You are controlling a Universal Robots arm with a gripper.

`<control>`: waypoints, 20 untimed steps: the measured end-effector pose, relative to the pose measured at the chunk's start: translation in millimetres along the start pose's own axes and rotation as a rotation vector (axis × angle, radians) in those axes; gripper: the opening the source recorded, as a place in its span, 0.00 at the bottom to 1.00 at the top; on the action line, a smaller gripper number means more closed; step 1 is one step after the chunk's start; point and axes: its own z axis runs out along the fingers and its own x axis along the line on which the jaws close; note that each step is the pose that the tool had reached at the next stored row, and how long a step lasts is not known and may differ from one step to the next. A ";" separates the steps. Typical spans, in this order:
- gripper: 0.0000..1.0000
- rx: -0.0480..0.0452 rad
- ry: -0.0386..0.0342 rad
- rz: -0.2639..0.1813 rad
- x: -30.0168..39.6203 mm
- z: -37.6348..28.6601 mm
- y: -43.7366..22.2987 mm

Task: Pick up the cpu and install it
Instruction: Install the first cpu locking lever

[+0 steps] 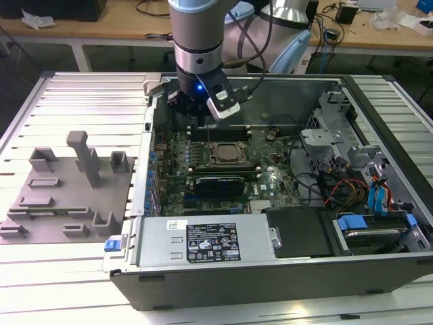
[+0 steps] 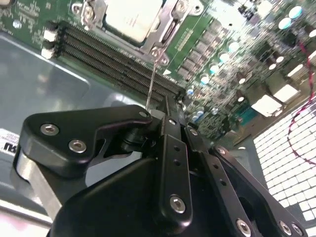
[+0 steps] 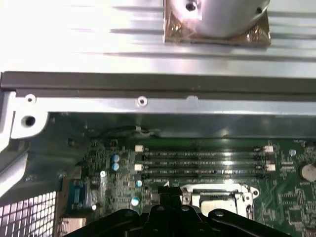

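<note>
One cpu sits in its socket on the motherboard, its pale metal top framed by the silvery retention bracket; in the second wrist view the picture's edge cuts off part of it. In the first wrist view the cpu shows as a dim square inside the bracket, partly hidden behind the dark gripper body. In the exterior view the cpu is a small square in the middle of the board, too small to tell how flat it lies.

Beside the socket run the long black memory slots, between it and the case wall. A thin lever wire rises from the bracket toward the gripper; its lower end is lost behind the black linkage.

The gripper hangs just above the board near the slots, apart from the cpu. In the second wrist view its fingers seem drawn together with nothing between them, though the tips are mostly masked by the linkage. In the exterior view the gripper shows dark under the arm's wrist, at the case's far edge.

To the exterior view's left of the open computer case, close beside it, lies a grey fixture with upright blocks. The drive bay fills the case's side at the exterior view's right.
</note>
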 end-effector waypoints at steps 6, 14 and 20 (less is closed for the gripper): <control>0.11 -0.0017 0.0006 0.001 -7.9 0.5 -0.1; 0.11 0.0048 -0.0008 0.011 -33.5 1.9 -0.4; 0.11 0.0152 -0.0062 0.017 -33.5 4.6 -1.1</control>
